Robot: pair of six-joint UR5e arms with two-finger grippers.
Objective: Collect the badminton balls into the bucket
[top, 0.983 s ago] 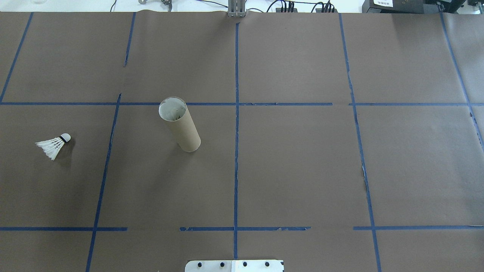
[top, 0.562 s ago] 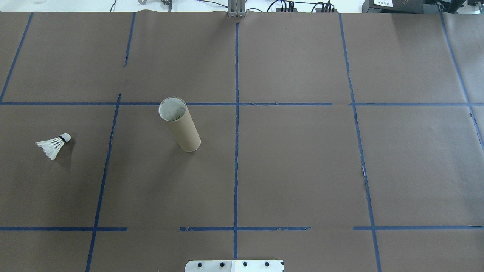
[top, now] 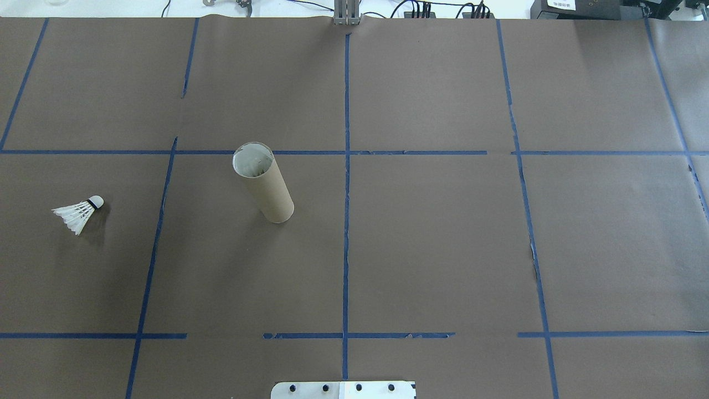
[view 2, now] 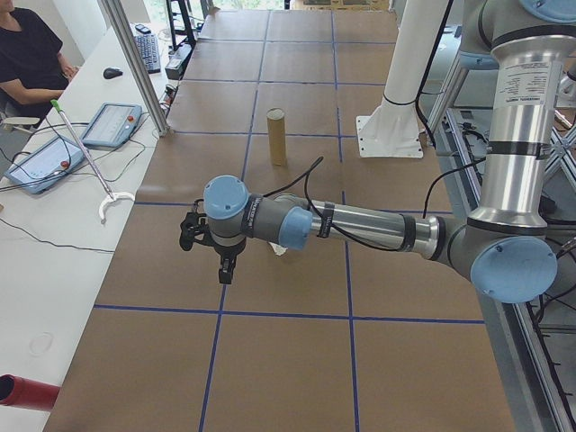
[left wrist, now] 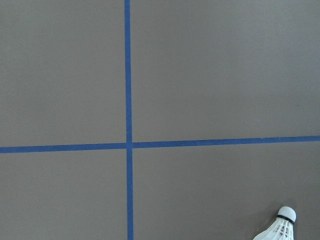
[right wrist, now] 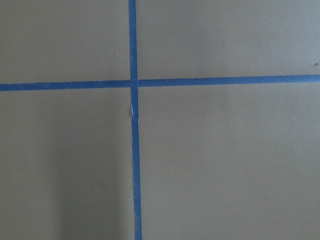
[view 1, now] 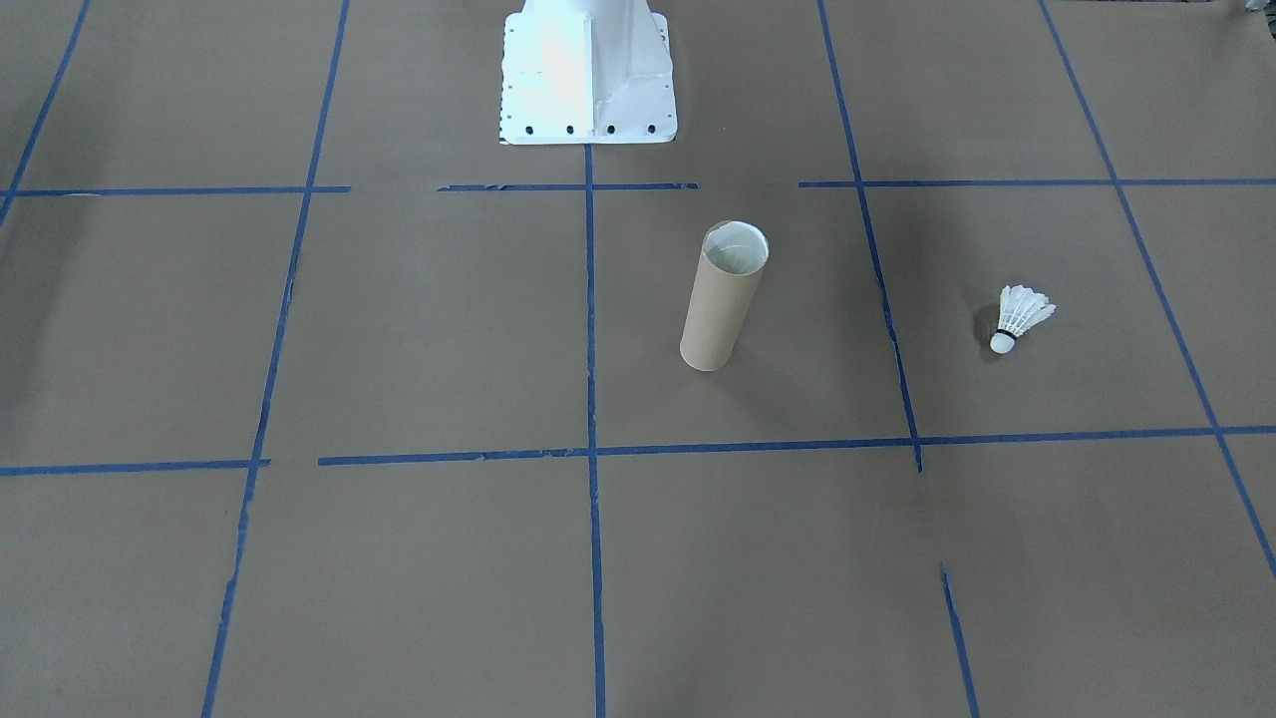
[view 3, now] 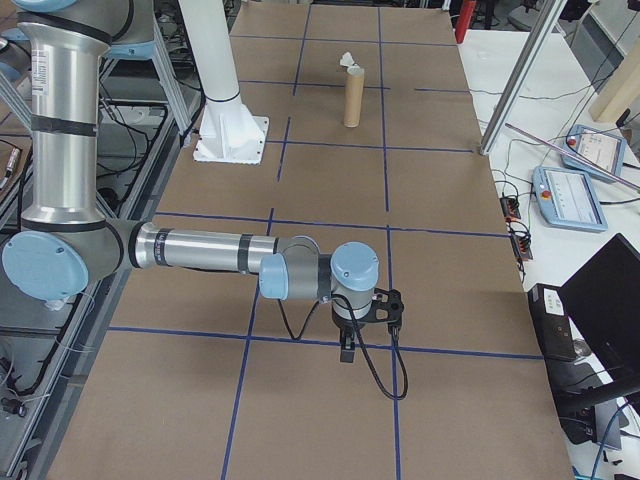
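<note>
The badminton ball (top: pixel 77 215) is a white feather shuttlecock with a black band, lying on its side at the table's left; it also shows as the shuttlecock (view 1: pixel 1019 317) and, cut off at the lower right, as the shuttlecock (left wrist: pixel 281 229). The bucket (top: pixel 265 185), a brown cardboard tube with a pale lining, stands upright and open-topped near the middle, also visible as the tube (view 1: pixel 723 299) and tube (view 2: pixel 276 137). My left gripper (view 2: pixel 223 272) hangs above the table near the shuttlecock. My right gripper (view 3: pixel 347 352) hangs over the far right of the table. For both I cannot tell open or shut.
The white robot base (view 1: pixel 586 70) sits at the table's near edge. Blue tape lines cross the brown paper cover. A person (view 2: pixel 27 54) sits at a side desk with tablets (view 2: pixel 110 124).
</note>
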